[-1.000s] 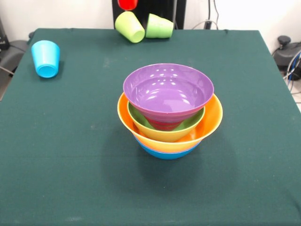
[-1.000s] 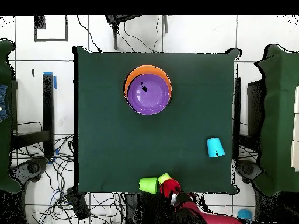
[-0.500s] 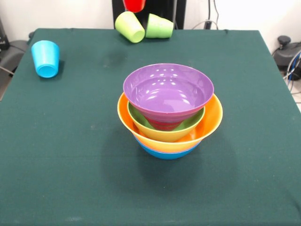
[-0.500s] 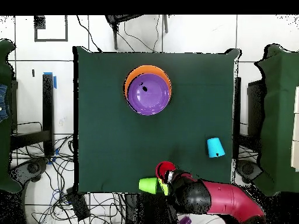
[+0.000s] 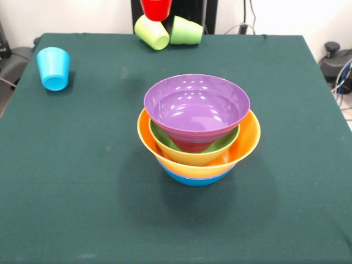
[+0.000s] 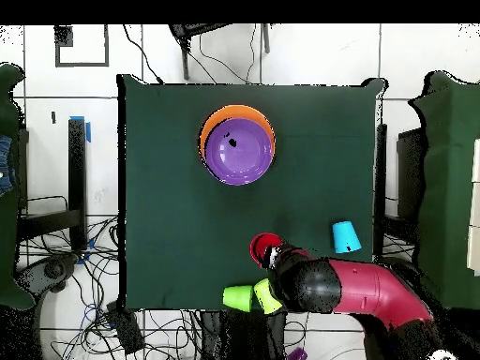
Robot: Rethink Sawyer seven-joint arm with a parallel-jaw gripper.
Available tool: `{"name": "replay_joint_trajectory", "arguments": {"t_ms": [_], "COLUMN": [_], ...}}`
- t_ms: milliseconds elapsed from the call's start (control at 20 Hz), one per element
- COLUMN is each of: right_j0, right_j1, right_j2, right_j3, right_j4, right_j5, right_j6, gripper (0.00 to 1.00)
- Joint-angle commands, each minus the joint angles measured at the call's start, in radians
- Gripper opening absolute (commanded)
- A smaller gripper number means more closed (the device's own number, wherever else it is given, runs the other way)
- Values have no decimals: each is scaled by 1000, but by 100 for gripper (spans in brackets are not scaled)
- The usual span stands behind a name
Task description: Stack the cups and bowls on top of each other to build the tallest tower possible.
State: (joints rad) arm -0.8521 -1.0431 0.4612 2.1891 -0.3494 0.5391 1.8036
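The tower (image 5: 198, 132) stands mid-table: a purple bowl (image 5: 196, 104) on top, then a red rim, a green bowl (image 5: 165, 144), a large orange bowl (image 5: 248, 137) and a blue bowl (image 5: 192, 179) at the bottom. It also shows in the overhead view as the tower (image 6: 238, 145). The red cup (image 5: 155, 8) hangs above the table's far edge, and my gripper (image 6: 275, 256) is shut on the red cup (image 6: 264, 248). A yellow-green cup (image 5: 151, 31) and a green cup (image 5: 186, 31) lie on their sides below it. A sky blue cup (image 5: 53, 67) lies far left.
In the overhead view the red arm (image 6: 370, 295) reaches in over the table's bottom edge, beside the sky blue cup (image 6: 345, 236). The green cup (image 6: 237, 297) and yellow-green cup (image 6: 269, 298) lie at that edge. Cables and chairs surround the table.
The arm has swung in over the table edge, carrying the red cup a little toward the tower. In the front view the cup shows lower than before.
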Motion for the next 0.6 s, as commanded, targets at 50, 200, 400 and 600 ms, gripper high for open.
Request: {"name": "replay_joint_trajectory", "arguments": {"t_ms": [50, 200, 400, 600], "right_j0": [62, 52, 19, 14], "right_j1": [69, 65, 68, 63], "right_j2": [15, -3, 2, -15], "right_j3": [-124, -119, -109, -101], "right_j4": [31, 47, 75, 112], "right_j5": [140, 171, 215, 274], "right_j6": [25, 33, 7, 32], "gripper": [0, 0, 0, 0]}}
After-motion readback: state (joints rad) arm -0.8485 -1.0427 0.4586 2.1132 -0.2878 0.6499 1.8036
